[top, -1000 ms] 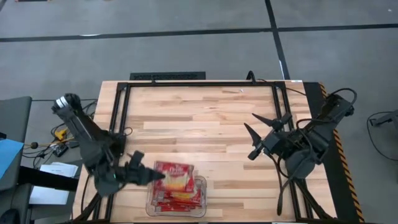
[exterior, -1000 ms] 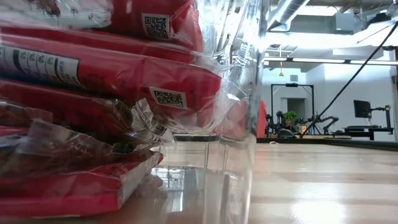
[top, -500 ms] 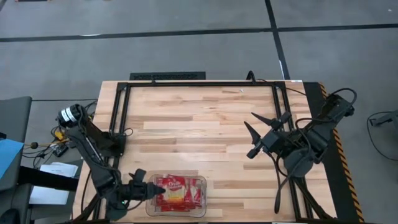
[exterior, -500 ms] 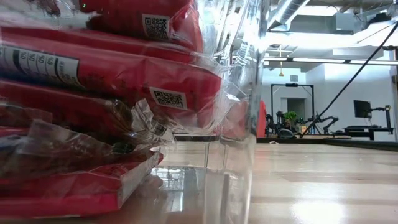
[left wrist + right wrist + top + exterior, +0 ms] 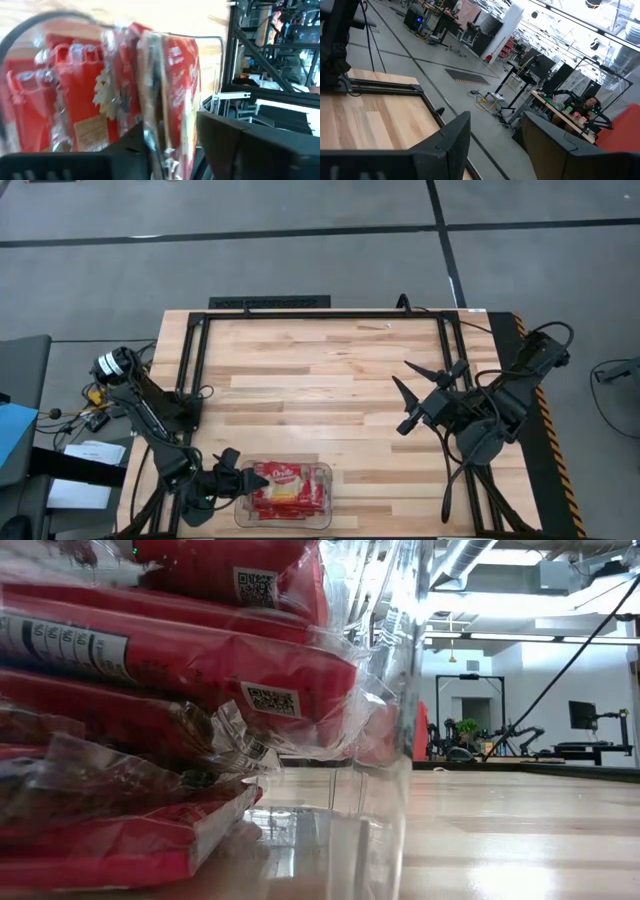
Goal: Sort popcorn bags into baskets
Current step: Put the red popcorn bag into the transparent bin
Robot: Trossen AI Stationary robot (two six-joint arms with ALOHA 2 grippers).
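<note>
A clear plastic tub (image 5: pixel 322 476) sat at the lower centre of the overhead frame, near the front edge of the wooden table (image 5: pixel 320 370), holding a stack of red popcorn bags (image 5: pixel 285 488). The topmost bag (image 5: pixel 281 473) showed a yellow-cream popcorn picture and lay tilted across the pile, one end reaching the tub's left rim.

The left gripper (image 5: pixel 243 479) was at the lower left of that frame, right at the tub's left end, its fingers opening around the edge of the topmost bag. In the left wrist camera the crinkled edge of that bag (image 5: pixel 152 100) ran down between the two dark fingers (image 5: pixel 235 145), with more red bags (image 5: pixel 65 95) behind it inside the tub's curved clear wall (image 5: pixel 30 25).

From table height, the bags (image 5: pixel 170 670) filled the left half of the frame, piled one on another and pressed against the tub's clear wall (image 5: pixel 400 710), QR labels facing the lens; the bare tabletop (image 5: pixel 530 830) stretched away on the right.

The right gripper (image 5: pixel 425 388) hung over the right side of the table in the overhead frame, well apart from the tub, its fingers spread and empty. Its wrist camera looked past the two separated fingers (image 5: pixel 445 145) to the table's far edge (image 5: pixel 365 100) and the workshop floor beyond.
</note>
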